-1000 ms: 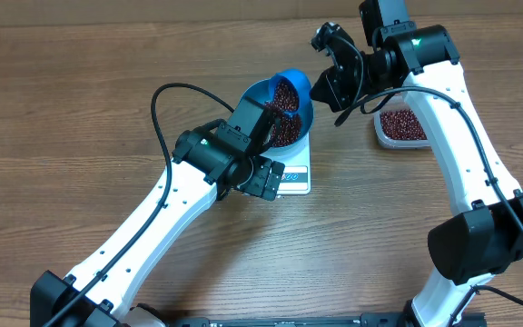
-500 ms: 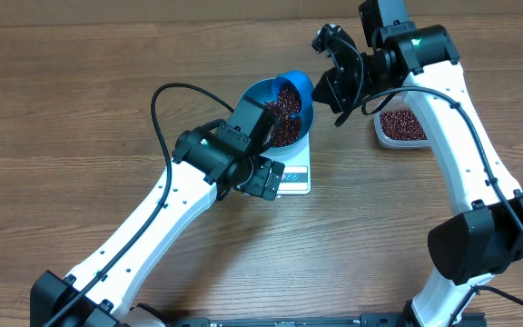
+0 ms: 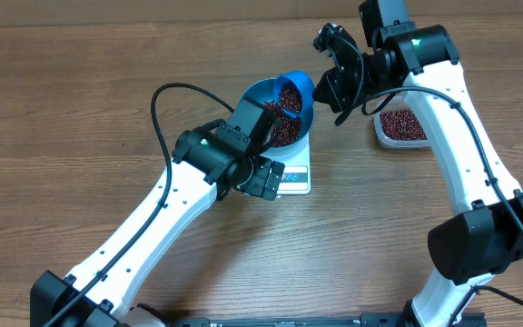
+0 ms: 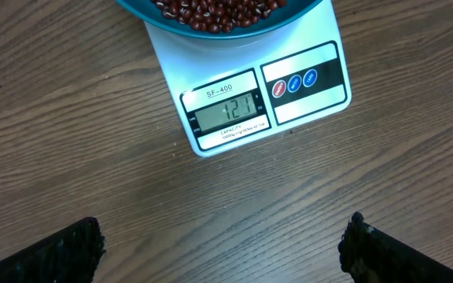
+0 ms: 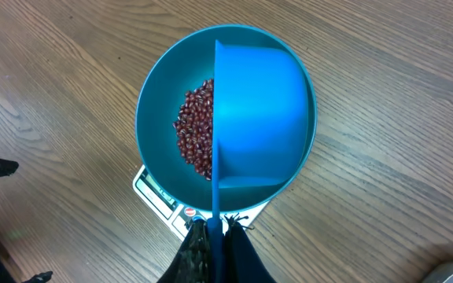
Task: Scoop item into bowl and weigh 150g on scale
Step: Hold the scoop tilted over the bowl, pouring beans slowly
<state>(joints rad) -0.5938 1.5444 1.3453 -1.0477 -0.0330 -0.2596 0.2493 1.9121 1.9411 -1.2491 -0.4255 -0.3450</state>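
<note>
blue bowl (image 3: 253, 94) on white scale (image 4: 305, 102), mid-worktop (image 3: 62, 136) toward the far edge; beans (image 5: 197, 126) heaped inside. display (image 4: 225, 110) facing the near edge, reads 121. right claw (image 5: 213, 229) clamped tight on blue scoop (image 5: 262, 118), tipped over bowl's right rim. left claw (image 4: 220, 251) spread wide above scale's near edge, holding nothing. clear tub (image 3: 399, 143) of beans toward far right corner.

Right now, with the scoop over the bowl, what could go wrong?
Overshoot: the scale reads 121, and the scoop in the right end effector holds beans; tipping them all in could pass the target.
Spill or false reading: the bowl overhangs the scale, so a scoop knock on its rim might shift it.
</note>
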